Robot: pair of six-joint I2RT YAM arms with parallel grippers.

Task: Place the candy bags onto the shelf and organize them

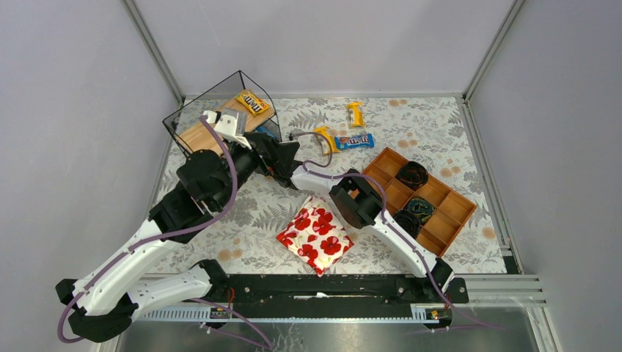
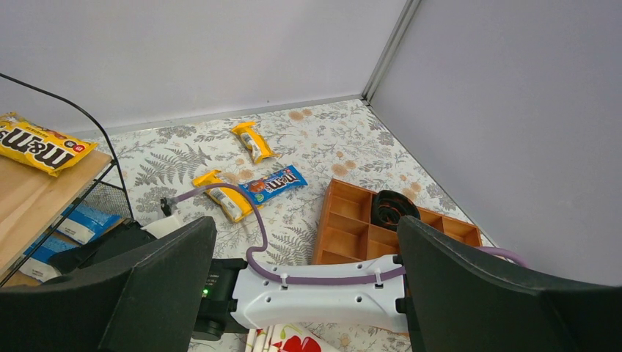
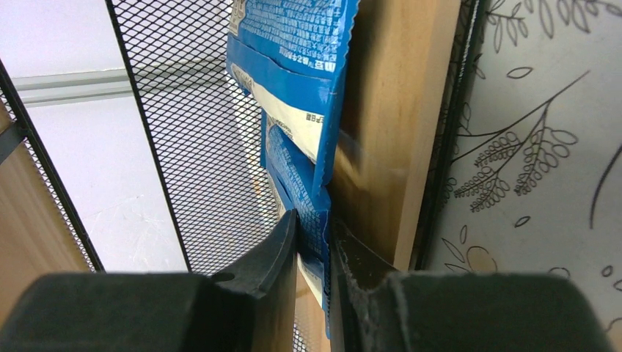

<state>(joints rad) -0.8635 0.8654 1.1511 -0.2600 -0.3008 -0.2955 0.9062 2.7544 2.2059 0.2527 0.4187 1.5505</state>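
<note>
Shelf stands at the far left of the table, with one yellow M&M's bag flat on its upper board. Left gripper hovers beside the shelf, fingers spread wide and holding nothing.

Right gripper reaches into the lower level. Its fingers pinch the edge of a blue candy bag, which lies along the lower wooden board next to the wire mesh.

Step in hand, as I judge it, is seating this bag.
- Push it flat along the board and square to the board's edge before letting go.
- Open the fingers only a little.
- Back out straight so the fingertips do not drag the foil or catch the mesh.

Further right, loose on the table: a yellow packet touching a blue packet, and a second yellow packet behind them. These three are not yet shelved.
</note>
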